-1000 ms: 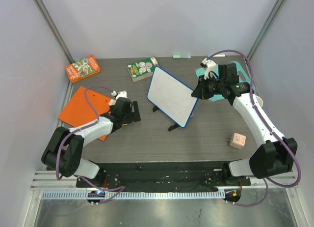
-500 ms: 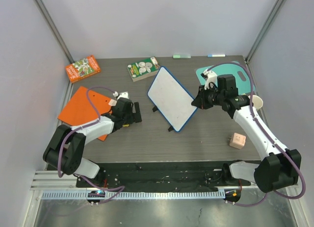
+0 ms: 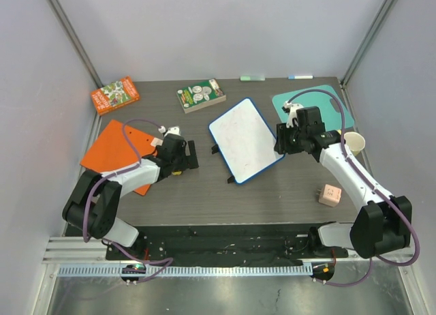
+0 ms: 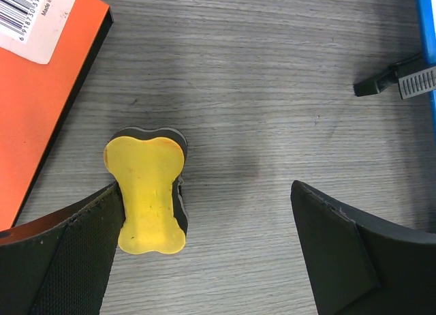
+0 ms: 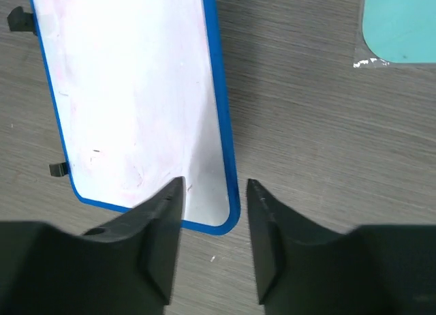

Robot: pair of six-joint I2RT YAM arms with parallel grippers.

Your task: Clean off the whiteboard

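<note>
The whiteboard (image 3: 245,139), white with a thin blue frame, stands tilted mid-table with its black feet toward the left. My right gripper (image 3: 281,139) is open at its right corner. In the right wrist view the fingers (image 5: 160,213) stand apart on either side of the whiteboard's (image 5: 129,90) rounded corner, not closed on it. My left gripper (image 3: 185,156) is open low over the table. A yellow eraser (image 4: 146,192) lies against its left finger (image 4: 61,260), and the whiteboard's blue edge (image 4: 428,28) shows at far right.
A flat orange board (image 3: 112,151) lies by the left arm. A teal cutting board (image 3: 323,100), a paper cup (image 3: 354,143) and a small pink box (image 3: 330,194) are on the right. An orange box (image 3: 114,95), a green card pack (image 3: 201,95) and two markers (image 3: 252,77) lie at the back.
The whiteboard is still tilted on its feet, but turned and lower, shifted nearer and rightward. My right gripper came down and nearer with it. The left gripper hardly moved.
</note>
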